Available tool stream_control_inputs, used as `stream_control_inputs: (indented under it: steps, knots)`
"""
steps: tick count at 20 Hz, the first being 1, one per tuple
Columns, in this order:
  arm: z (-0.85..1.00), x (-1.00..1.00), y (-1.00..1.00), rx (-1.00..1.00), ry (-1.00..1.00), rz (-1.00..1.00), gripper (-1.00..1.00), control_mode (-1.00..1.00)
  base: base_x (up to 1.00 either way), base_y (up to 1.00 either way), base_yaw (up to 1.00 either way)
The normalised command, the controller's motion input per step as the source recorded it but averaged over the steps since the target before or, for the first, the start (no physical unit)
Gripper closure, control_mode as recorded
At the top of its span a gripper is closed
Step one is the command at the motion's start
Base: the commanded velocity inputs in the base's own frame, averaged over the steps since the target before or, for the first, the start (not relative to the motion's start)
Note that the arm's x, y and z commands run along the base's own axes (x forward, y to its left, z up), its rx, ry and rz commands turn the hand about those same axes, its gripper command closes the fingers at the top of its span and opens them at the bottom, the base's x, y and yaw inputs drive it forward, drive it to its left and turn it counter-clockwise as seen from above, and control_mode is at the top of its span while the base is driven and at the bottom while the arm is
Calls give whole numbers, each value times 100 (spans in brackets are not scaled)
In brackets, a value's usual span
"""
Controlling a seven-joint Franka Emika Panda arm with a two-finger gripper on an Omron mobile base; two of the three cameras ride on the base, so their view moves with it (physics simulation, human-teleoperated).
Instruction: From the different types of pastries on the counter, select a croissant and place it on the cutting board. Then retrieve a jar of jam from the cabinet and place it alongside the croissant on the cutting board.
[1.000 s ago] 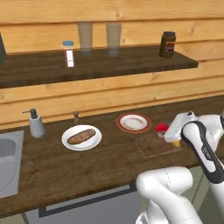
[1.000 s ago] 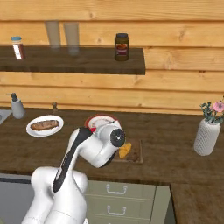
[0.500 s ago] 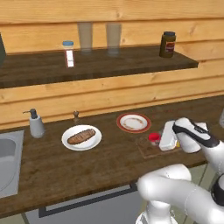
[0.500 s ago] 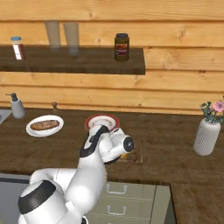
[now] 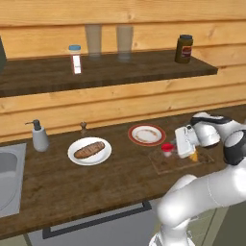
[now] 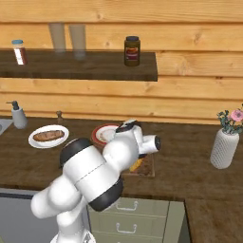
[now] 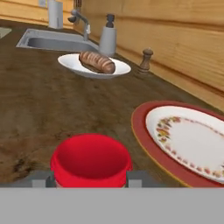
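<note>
My pincer (image 7: 89, 178) is clamped on the jar (image 7: 90, 160), one fingertip (image 7: 43, 178) pressed to each side of its red lid. From the left base view the jar (image 5: 167, 149) sits low over the far-left part of the board (image 5: 169, 164), though I cannot tell whether it touches. The croissant (image 5: 193, 156) lies on the board just beside my hand. A red-rimmed plate (image 7: 192, 139) stands near the jar on the worktop (image 7: 30, 109). Farther along, the loaf (image 7: 97, 62) rests on a white plate (image 7: 70, 61) near the sink (image 7: 48, 42).
</note>
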Motion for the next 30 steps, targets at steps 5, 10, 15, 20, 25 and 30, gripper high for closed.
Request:
stream_control_inputs:
  steps: [5, 10, 15, 20, 25, 30]
  knots:
    - [-50, -67, -7, 1, -7, 18, -100, -100, 0, 0, 0]
    - [5, -17, 11, 0, 0, 1, -100, -100, 0, 0, 0]
    - [57, -1, 3, 0, 0, 0, -100, -100, 0, 0, 0]
    - [84, -32, 3, 0, 0, -3, -100, -100, 0, 0, 0]
    - [77, -62, 10, 0, 0, -6, -100, -100, 0, 0, 0]
    - [45, -60, 28, -2, 2, -7, -100, -100, 0, 0, 0]
